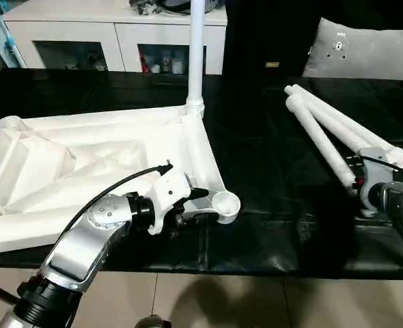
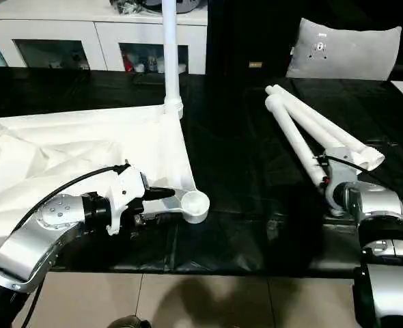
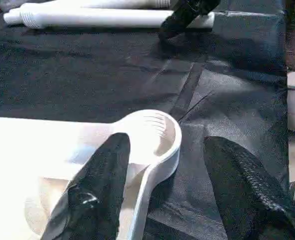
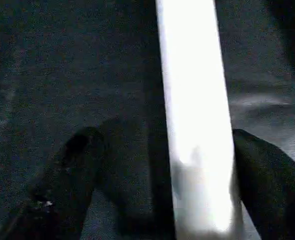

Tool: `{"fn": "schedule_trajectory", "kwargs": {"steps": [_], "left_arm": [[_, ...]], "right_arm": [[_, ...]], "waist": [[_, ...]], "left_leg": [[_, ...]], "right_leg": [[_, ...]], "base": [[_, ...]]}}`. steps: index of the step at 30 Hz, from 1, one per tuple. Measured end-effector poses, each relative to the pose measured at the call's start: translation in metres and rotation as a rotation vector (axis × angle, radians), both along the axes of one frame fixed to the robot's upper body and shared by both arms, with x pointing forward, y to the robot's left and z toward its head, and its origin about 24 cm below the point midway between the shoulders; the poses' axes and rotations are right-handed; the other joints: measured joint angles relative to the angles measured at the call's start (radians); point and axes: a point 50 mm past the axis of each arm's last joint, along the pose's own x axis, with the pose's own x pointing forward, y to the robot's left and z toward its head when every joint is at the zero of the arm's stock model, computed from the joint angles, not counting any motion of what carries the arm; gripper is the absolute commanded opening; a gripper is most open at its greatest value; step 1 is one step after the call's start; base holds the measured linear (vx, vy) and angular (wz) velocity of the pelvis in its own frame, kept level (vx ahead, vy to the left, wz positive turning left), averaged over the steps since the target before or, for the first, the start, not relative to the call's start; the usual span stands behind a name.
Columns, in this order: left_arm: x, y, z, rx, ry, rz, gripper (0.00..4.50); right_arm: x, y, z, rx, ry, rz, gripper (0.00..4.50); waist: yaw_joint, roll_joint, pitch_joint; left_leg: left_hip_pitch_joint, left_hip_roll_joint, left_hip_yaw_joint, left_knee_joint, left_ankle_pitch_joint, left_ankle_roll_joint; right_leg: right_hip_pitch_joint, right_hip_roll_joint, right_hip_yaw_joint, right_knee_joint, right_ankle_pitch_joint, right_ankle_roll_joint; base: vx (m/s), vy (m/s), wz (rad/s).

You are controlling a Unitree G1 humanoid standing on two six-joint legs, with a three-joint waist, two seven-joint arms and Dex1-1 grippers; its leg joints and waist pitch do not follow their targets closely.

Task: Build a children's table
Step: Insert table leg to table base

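light falls from overhead, bright on the white table top (image 1: 85, 164) and dull on the black desk (image 1: 276, 205), whose wrinkled cover carries soft sheen. a dark shadow pools at 5 o'clock of the head views. the leg (image 4: 195, 125) in the right wrist view glares white and blurred, its surroundings dim and grainy.

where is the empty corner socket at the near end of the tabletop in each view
left eye view: lower centre, the empty corner socket at the tabletop's near right corner.
right eye view: same corner, just left of centre.
left wrist view: centre; the left claw straddles it.
right wrist view: looks along a loose leg.
shared landmark: the loose legs on the black cover.
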Motion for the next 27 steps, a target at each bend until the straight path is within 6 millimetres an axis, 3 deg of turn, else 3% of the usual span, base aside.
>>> {"fn": "schedule_trajectory", "kwargs": {"steps": [12, 27], "left_arm": [[0.000, 0.001, 0.000, 0.006, 0.002, 0.002, 2.65], [-0.001, 0.003, -0.001, 0.035, -0.002, 0.002, 2.65]], "right_arm": [[0.008, 0.034, -0.001, 0.055, 0.008, 0.171, 2.76], [0.006, 0.093, -0.011, 0.112, -0.010, 0.366, 1.58]], "waist": [[0.000, -0.003, -0.001], [-0.002, -0.018, -0.007]], "left_leg": [[0.000, 0.001, 0.000, 0.000, 0.000, 0.000], [0.002, 0.002, 0.000, 0.000, 0.000, 0.000]], "right_leg": [[0.000, 0.000, 0.000, 0.000, 0.000, -0.001], [0.001, 0.001, 0.000, 0.000, 0.000, 0.000]], "base": [[0.000, 0.000, 0.00], [0.000, 0.000, 0.00]]}}
